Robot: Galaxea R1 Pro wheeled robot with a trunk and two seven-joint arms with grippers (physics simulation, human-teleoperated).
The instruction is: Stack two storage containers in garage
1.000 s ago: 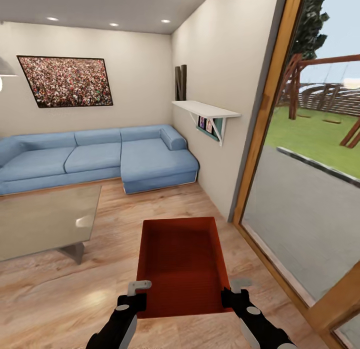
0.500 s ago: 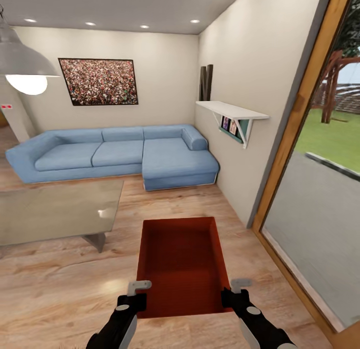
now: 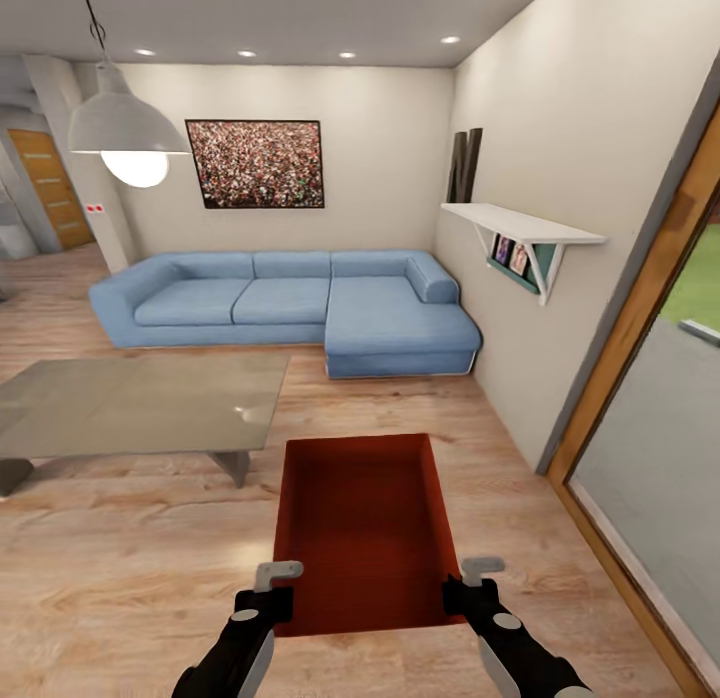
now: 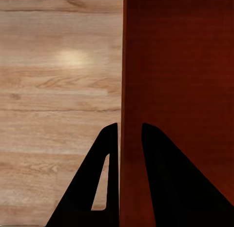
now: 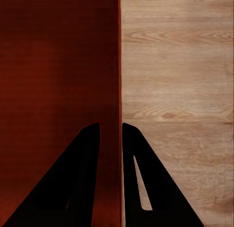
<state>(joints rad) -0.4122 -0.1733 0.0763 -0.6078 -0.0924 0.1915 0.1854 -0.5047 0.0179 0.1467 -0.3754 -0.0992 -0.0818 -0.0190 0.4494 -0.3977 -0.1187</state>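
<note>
A rust-red open-top storage container hangs in front of me above the light wood-plank floor, held by both arms. My left gripper is shut on its left wall, and in the left wrist view the two dark fingers straddle that wall. My right gripper is shut on the right wall; in the right wrist view its fingers clamp the thin rim. The second container is out of view.
A low glass-top coffee table stands at the left. A blue corner sofa lines the far wall under a picture. A white wall shelf and a wood-framed glass door are on the right. A pendant lamp hangs at upper left.
The whole view has swung to the left: sofa, table and shelf shifted right in the picture, the lamp and a hallway came in. Container and grippers kept their place relative to me.
</note>
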